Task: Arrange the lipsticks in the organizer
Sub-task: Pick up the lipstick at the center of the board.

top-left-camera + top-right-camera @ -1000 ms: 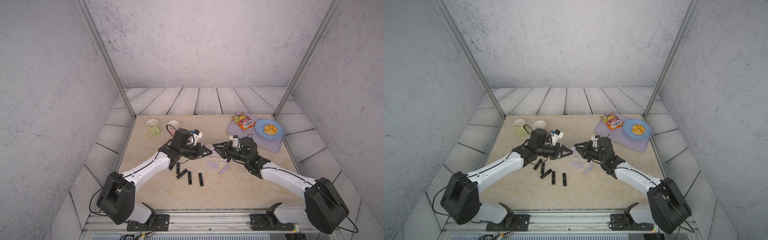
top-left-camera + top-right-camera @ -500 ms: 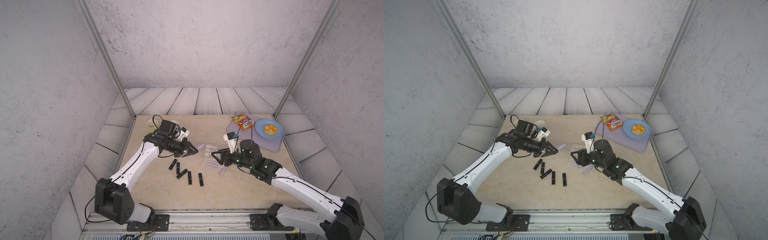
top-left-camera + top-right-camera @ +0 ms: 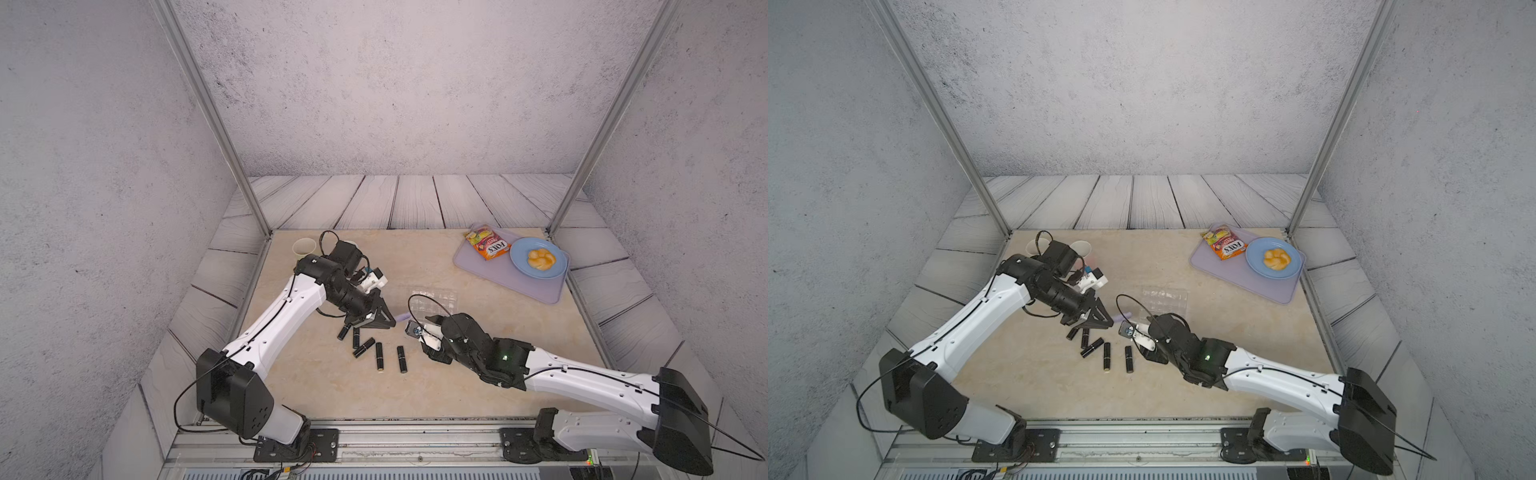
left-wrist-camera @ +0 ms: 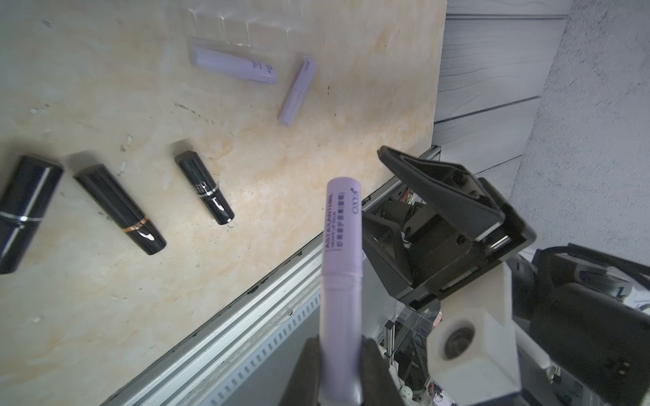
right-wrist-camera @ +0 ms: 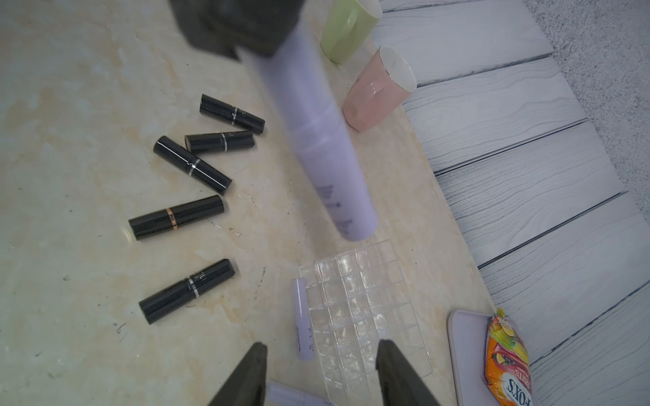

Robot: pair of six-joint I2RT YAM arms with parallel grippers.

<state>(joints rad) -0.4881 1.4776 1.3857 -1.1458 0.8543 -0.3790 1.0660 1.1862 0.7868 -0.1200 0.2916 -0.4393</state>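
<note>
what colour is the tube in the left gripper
Pale lilac with dark lettering. The held lipstick shows best in the left wrist view.

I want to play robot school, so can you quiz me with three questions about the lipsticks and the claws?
1. True or false: the left claw holds a black lipstick.
2. How many black lipsticks lie on the table?
3. The right claw is: A) open and holding nothing, B) shut on a lipstick, C) gripping a mug.

Key: 1. False, it holds a lilac lipstick. 2. Five. 3. A.
</note>
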